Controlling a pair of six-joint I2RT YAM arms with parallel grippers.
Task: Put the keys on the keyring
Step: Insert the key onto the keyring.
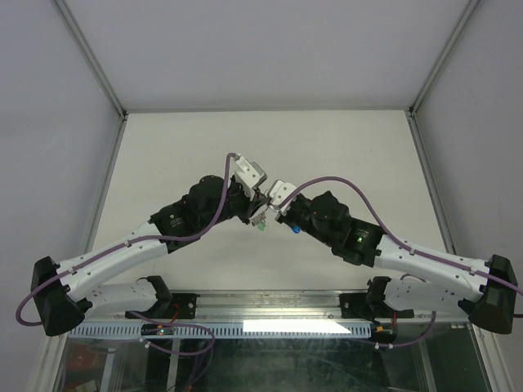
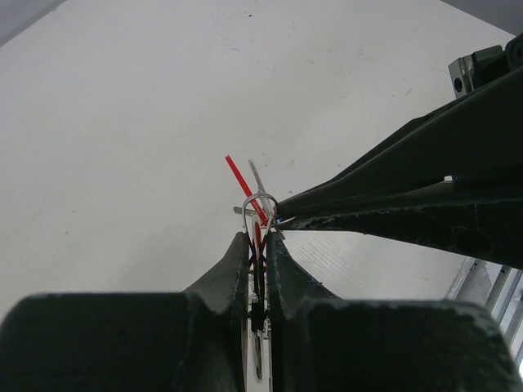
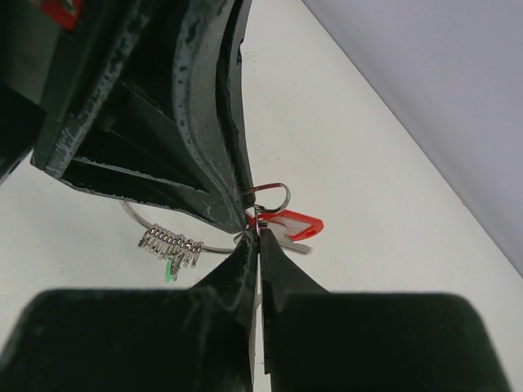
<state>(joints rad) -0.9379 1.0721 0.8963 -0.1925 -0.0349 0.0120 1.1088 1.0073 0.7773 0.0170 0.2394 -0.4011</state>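
Over the middle of the white table [image 1: 163, 147], the left gripper [image 2: 260, 238] and right gripper [image 3: 256, 243] meet tip to tip. Both pairs of dark fingers are pressed closed on thin metal, though I cannot tell which piece each pinches. The thin silver wire keyring [image 3: 174, 243], with its plain silver pieces bunched together, hangs there. The red-headed metal key [image 3: 292, 224] lies just beside the tips. The green-headed key [image 1: 261, 226] and the blue-headed key [image 1: 292, 232] show just below.

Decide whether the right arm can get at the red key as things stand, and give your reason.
Probably yes. The red key hangs right beside the right arm's shut jaws, with nothing between. The left arm's jaws crowd the same spot, so room is tight.
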